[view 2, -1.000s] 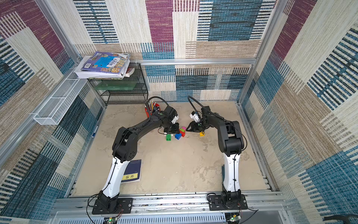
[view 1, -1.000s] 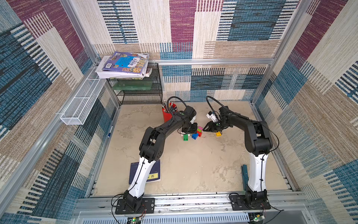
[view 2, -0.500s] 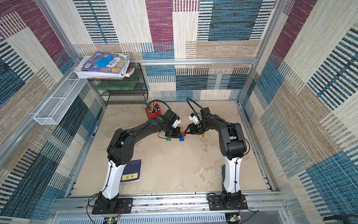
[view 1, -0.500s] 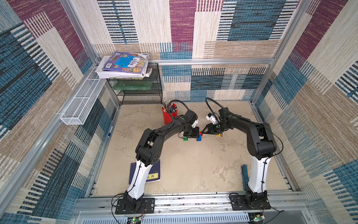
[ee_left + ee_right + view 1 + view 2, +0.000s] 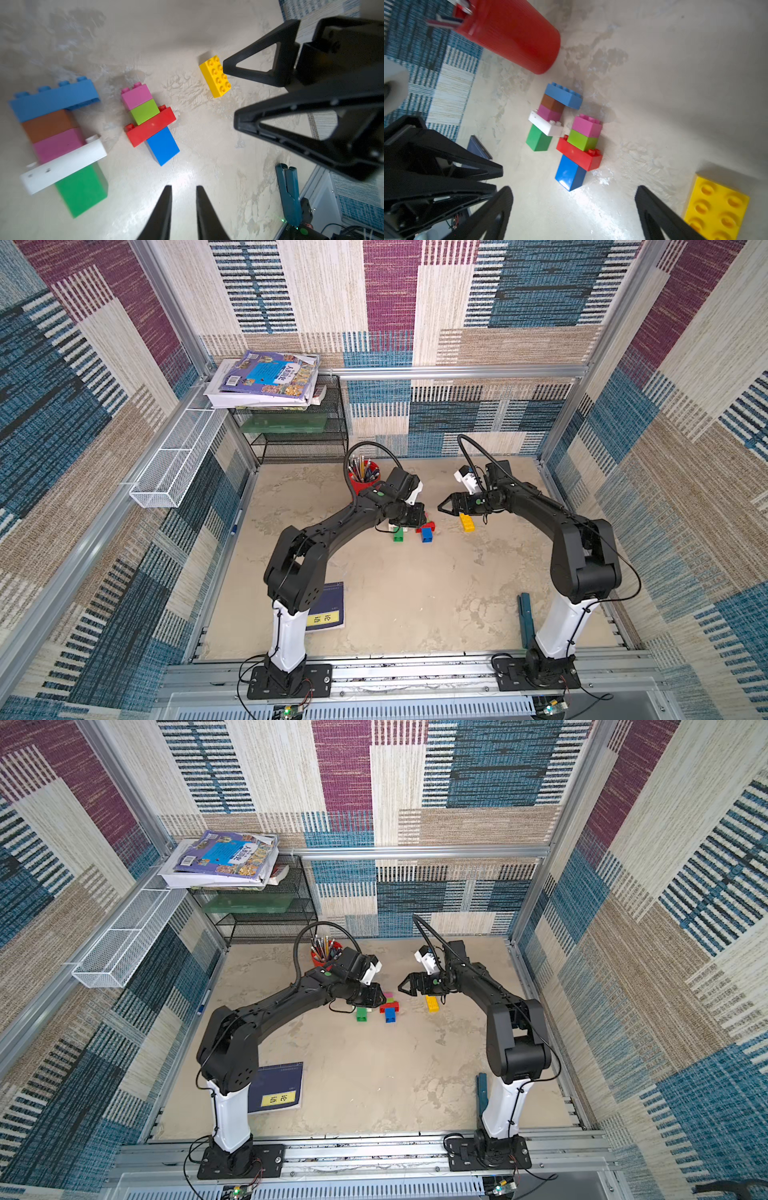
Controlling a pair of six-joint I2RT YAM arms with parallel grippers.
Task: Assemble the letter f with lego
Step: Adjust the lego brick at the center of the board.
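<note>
1. Your right jaws stand wide apart and empty over the surface (image 5: 395, 605). The yellow brick (image 5: 716, 207) lies studs-up just outside their gap, not between them.
2. Your left jaws are drawn together on nothing. The red-barred stack (image 5: 151, 124) of pink, lime, red and blue lies on its side ahead of their tips.
3. The white-barred stack (image 5: 62, 166), capped by a long blue brick, lies off to one side of those tips. It already reads as an F.
4. The likely next step is taking the yellow brick. If you close from here, the right jaws would probably shut on air, too high to touch it.
5. The red-barred stack sits squarely ahead of the open right jaws. A low sweep toward it could shove it into its neighbour or split a joint.
6. The two sets of jaws face each other at close quarters. Moving both at once risks a knock between arms.
</note>
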